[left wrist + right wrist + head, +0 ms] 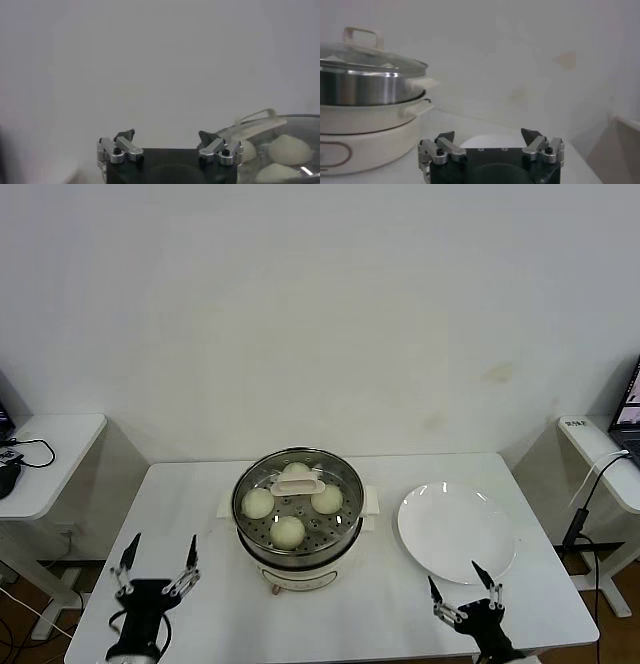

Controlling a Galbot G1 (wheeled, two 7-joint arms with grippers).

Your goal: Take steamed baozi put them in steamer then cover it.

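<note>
The steamer [300,559] stands mid-table on its white base, its steel wall [355,87] also in the right wrist view. Several cream-white steamed baozi [258,503] lie on its perforated tray, three of them visible through glass in the left wrist view [290,149]. The glass cover sits on the pot, handle [299,484] at its centre [361,39]. My left gripper [158,553] hovers open and empty at the front left of the table [166,135]. My right gripper [462,582] hangs open and empty at the front right [488,134].
A flat white plate [457,532] lies right of the steamer, just beyond my right gripper. Side desks stand at far left [45,459] and far right [605,454], with cables and a laptop edge. A plain wall is behind.
</note>
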